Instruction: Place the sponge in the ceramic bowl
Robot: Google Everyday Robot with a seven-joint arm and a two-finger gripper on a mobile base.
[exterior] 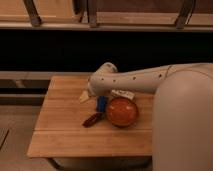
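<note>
Small bright blue soft sponge (101, 104) block right below the gripper (99, 96) at the white arm's (135, 80) tip, which is not holding it, whether open or closed impossible to tell, just beside round glossy orange ceramic bowl (122, 112), near dark reddish-brown oblong object (92, 119), over light wooden table (65, 135).

Blue sponge (101, 104) under pincer (99, 96), beside ceramic bowl (121, 111), wooden table (65, 135)

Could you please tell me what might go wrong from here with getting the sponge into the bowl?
1. The claw is right over the blue sponge, which lies close beside the orange bowl; a slightly off move could knock the bowl.
2. The dark brown oblong thing lies just in front of the sponge and might get nudged.
3. The arm hides the sponge's top, so a poor grip could go unnoticed.
</note>
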